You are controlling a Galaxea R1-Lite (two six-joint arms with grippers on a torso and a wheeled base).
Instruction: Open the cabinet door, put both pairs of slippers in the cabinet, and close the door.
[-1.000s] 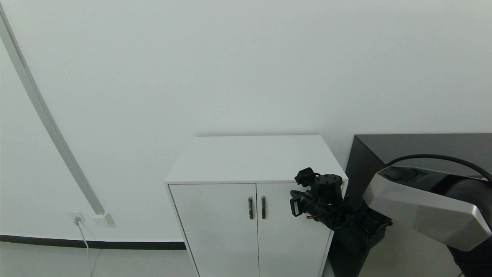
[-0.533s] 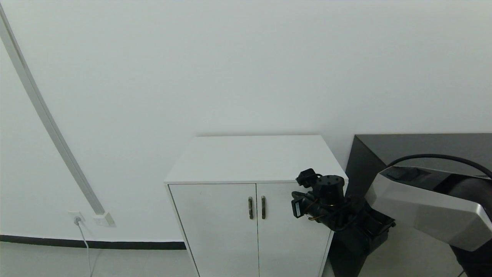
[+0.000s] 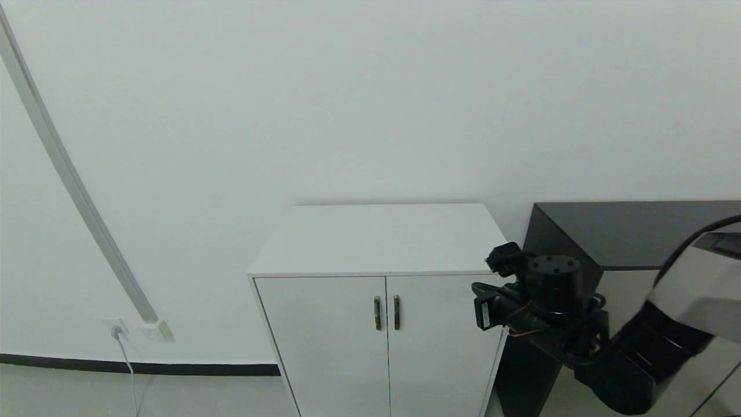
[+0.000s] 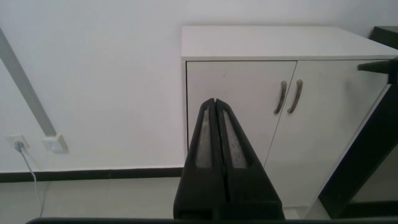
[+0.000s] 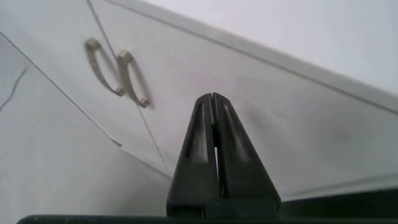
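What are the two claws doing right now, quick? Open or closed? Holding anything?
Left claw: closed, holding nothing.
Right claw: closed, holding nothing.

All three views face the cabinet, right wrist nearest.

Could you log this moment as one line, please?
cabinet doors: shut | left gripper: shut, empty | right gripper: shut, empty, pointing at doors
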